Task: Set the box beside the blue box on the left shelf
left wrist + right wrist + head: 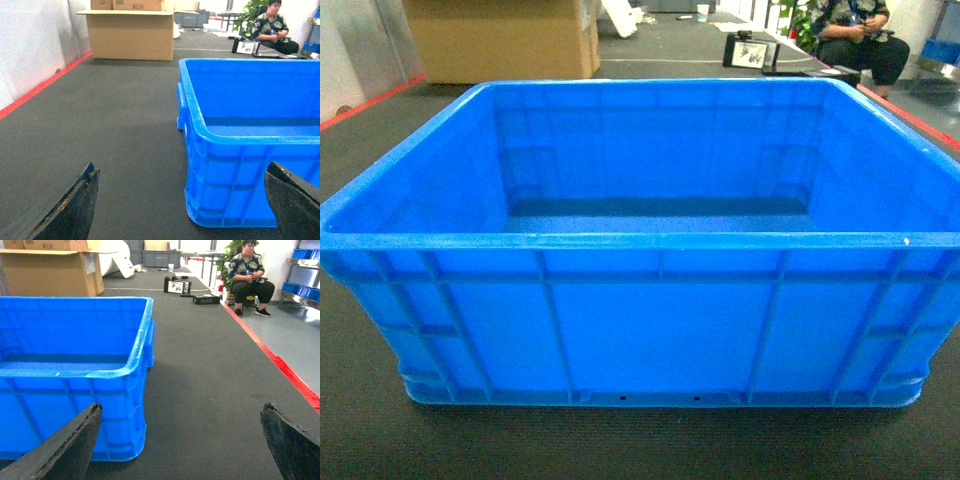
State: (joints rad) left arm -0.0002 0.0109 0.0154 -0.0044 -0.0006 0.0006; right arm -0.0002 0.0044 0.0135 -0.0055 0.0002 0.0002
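Both jaws stand spread, left gripper [180, 210] and right gripper [180, 450] flanking the box [640, 300] on the dark floor [115, 130], so I'd take its stiff, slippery-looking rolled side rims, expecting bulk.

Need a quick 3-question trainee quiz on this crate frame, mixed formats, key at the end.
1. True or false: the box holds parts.
2. The left gripper is: A) open, apart from the box; B) shut on the rim; C) out of view.
3. What large object stands beyond the box, toward the left of the head view?

Key
1. False, its floor is bare.
2. A; the right gripper is the same.
3. A cardboard carton.
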